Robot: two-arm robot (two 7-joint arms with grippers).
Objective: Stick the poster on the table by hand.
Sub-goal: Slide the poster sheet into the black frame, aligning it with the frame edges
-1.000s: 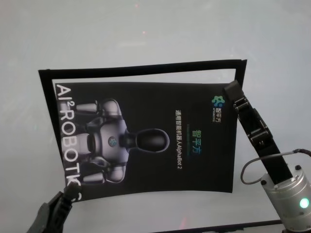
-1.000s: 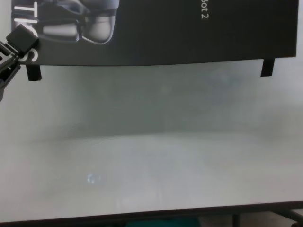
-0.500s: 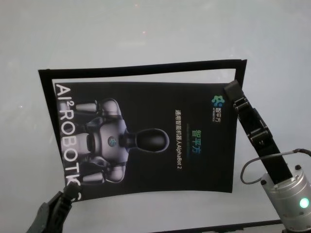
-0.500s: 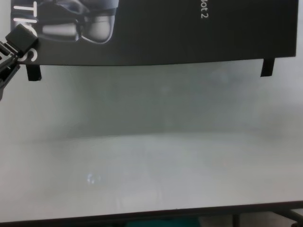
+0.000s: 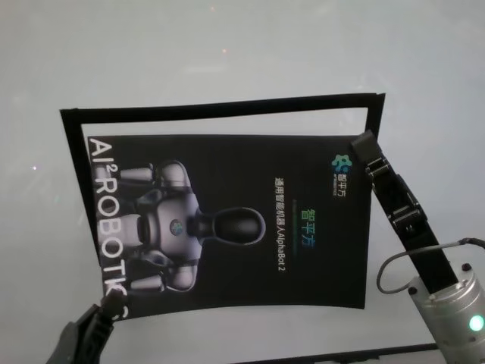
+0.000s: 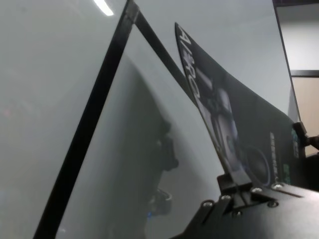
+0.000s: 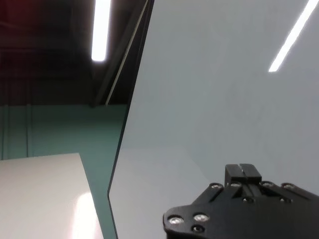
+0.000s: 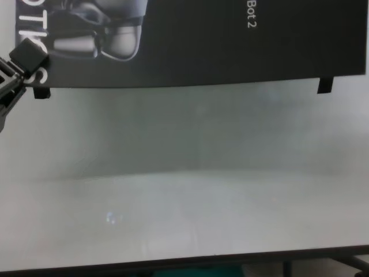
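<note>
1. Over the white table point(image 5: 227, 45), the poster point(image 5: 227, 220) is held lifted and bowed, within a thin black outline point(image 5: 220, 103) marked on the surface.
2. Its near left corner is pinched by the left claw point(image 8: 27, 55); its far right corner is met by the right claw point(image 5: 364, 144), pressed together on that edge as far as can be seen.
3. The near black strips point(image 8: 324, 85) are ends of the outline on the table; the sheet could be creased if one corner is lowered first.
</note>
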